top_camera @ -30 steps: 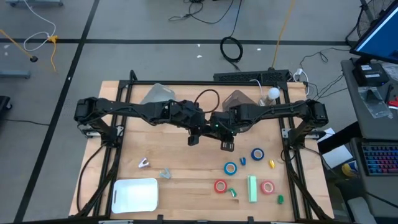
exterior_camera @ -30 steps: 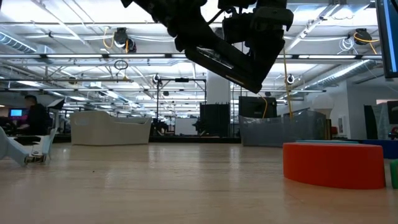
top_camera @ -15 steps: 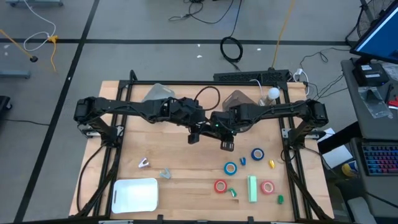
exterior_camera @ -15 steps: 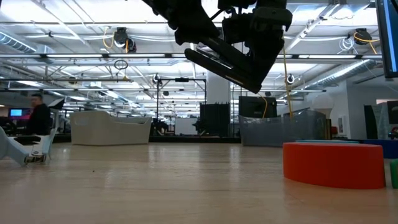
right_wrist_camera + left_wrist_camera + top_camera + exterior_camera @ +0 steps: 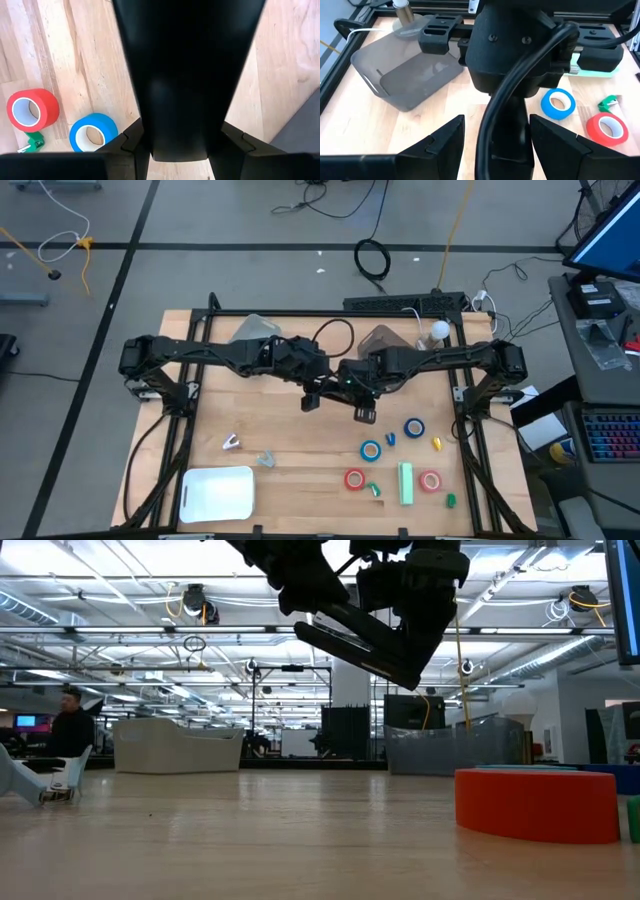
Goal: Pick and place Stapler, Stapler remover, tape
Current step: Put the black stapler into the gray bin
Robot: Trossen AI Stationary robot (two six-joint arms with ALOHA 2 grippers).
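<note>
Fingers (image 5: 445, 142) of the left gripper (image 5: 311, 398) are spread wide, nothing gripped, hovering mid-table. White tray (image 5: 218, 492) at the near-left corner looks empty; likely the drop target. Stapler remover (image 5: 231, 443), probably the small pale piece, lies loose on the table just beyond it. Two grey trays (image 5: 250, 332) (image 5: 380, 338) at the far edge; nothing visible in them. Right gripper (image 5: 366, 413) sits just beside the left one, fingers (image 5: 132, 142) clamped on a black stapler (image 5: 187, 75), held high and tilted. Grippers this close suggests a handover, since the tray is on the left arm's side. Tape is all on the right, on bare wood: blue rolls (image 5: 371, 450) (image 5: 414, 427), red rolls (image 5: 354, 478) (image 5: 430, 480), none picked yet.
</note>
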